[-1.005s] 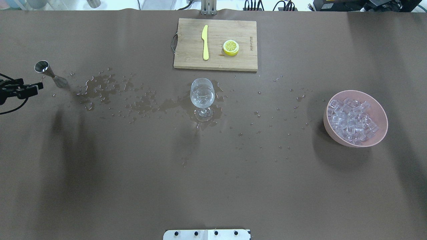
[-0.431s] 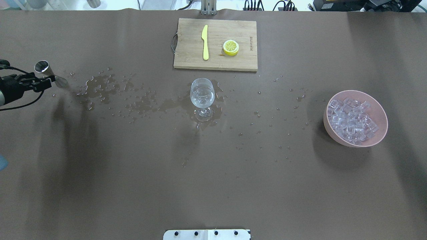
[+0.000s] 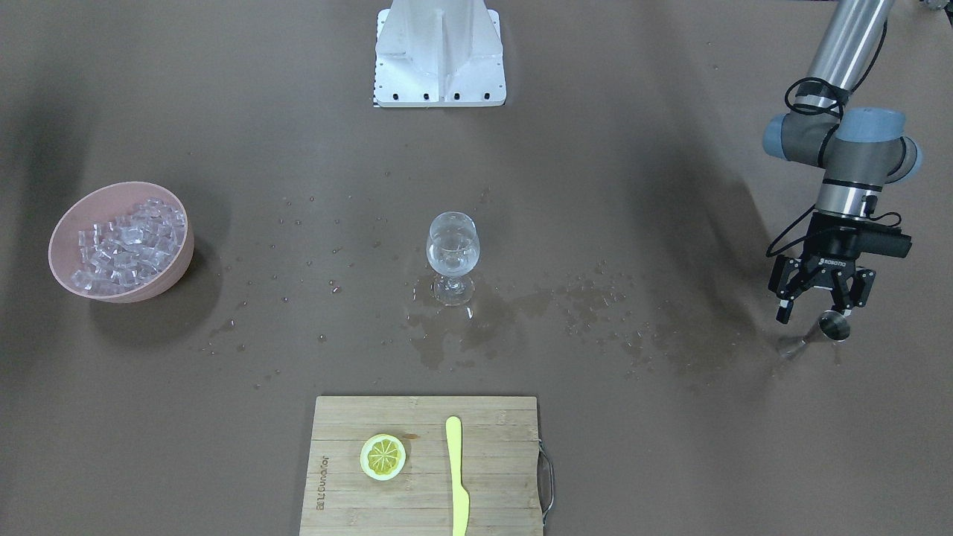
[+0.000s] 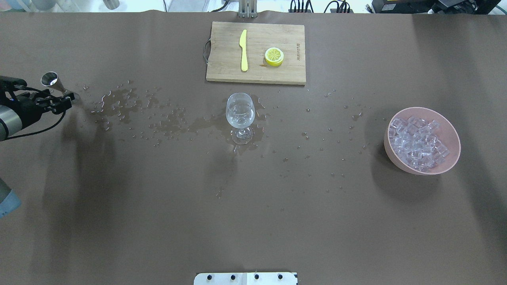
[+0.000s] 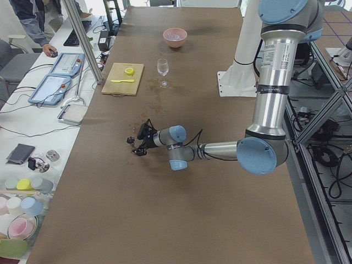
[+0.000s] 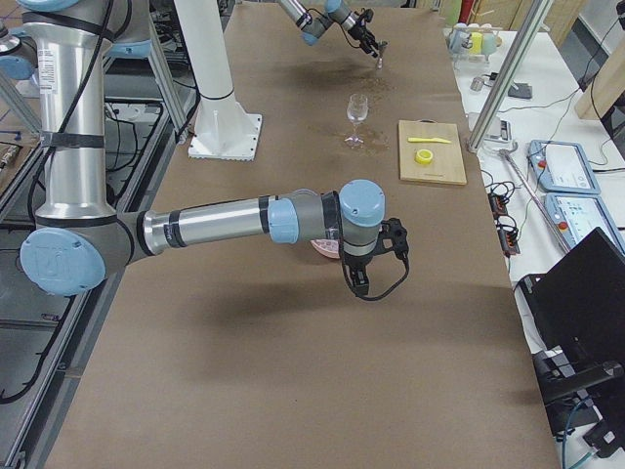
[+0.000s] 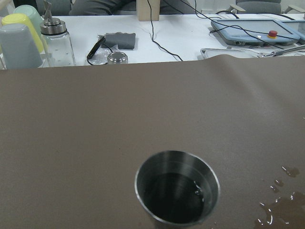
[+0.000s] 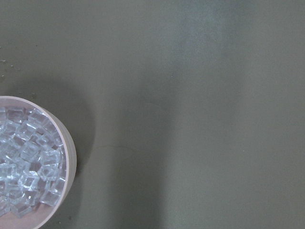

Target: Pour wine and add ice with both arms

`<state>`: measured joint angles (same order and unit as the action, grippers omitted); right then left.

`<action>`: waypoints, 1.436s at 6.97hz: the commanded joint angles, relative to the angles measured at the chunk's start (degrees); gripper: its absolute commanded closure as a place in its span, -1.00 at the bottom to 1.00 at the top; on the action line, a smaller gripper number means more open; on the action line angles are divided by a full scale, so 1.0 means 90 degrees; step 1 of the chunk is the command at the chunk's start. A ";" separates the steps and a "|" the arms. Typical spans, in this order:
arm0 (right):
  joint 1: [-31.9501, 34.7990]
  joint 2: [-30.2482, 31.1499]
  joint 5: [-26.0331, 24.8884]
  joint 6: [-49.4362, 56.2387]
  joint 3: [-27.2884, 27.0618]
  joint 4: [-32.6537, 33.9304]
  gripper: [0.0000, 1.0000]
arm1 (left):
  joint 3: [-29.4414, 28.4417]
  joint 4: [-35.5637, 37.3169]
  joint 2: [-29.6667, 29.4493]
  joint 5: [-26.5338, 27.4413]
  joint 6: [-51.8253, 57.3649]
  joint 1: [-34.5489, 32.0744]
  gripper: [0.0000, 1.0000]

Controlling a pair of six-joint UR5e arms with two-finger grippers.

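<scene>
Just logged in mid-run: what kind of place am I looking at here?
Probably a robotics lab bench staged as a bar: teach pendants and an operator beside the table, with a wine glass and a pink bowl of ice set out.

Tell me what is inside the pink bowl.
The pink bowl holds a heap of clear ice cubes. They cover its floor, so anything lying beneath them cannot be seen.

Right pincer [image 6: 357, 281] looks too small to judge.
</scene>
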<state>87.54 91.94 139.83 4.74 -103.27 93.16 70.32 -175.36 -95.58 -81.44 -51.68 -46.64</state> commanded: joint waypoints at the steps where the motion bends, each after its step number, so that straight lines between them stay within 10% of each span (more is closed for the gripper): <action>1: -0.0001 -0.0011 0.0000 0.0000 0.0000 0.0000 -1.00 | -0.0302 0.0002 -0.0190 0.0502 0.0000 0.0114 -0.68; 10: -0.0010 -0.0079 0.0000 0.0000 0.0020 0.0000 -1.00 | -0.0420 -0.0007 -0.0386 0.1002 -0.0625 0.0124 -0.24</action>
<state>87.47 91.27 139.83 4.75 -103.12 93.16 66.66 -175.51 -99.02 -72.51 -57.20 -45.53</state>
